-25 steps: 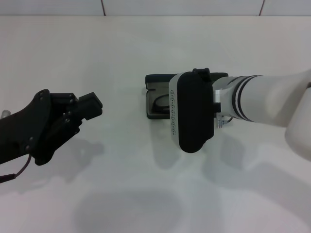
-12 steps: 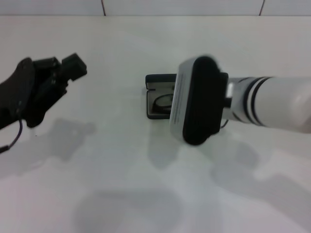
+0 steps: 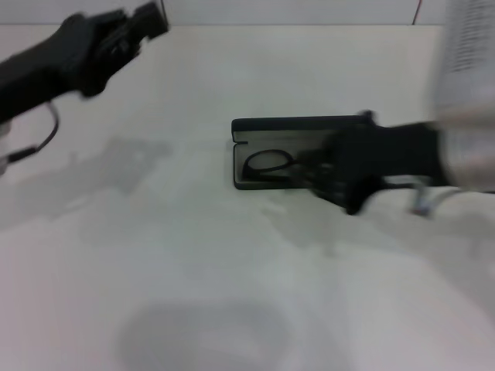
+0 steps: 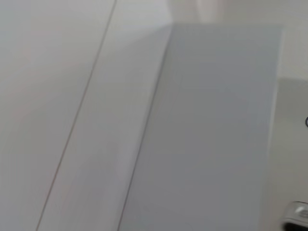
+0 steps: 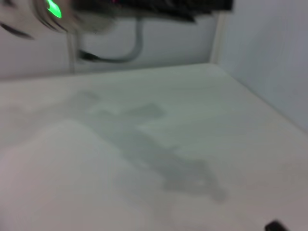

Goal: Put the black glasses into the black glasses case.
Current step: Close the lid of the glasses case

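My right hand (image 3: 329, 179) hangs over the right half of the black glasses case (image 3: 255, 127), which lies open on the tabletop (image 3: 232, 294) with its long axis running left to right before me. The black glasses (image 3: 267, 164) lie inside it on the lining, one rounded lens showing clear of my hand toward the case's left end. Whether my right hand's grip is apart or together I cannot tell. My left hand (image 3: 139, 23) is raised well away to the case's far left, its grip likewise unclear. The right is plainly the nearer hand.
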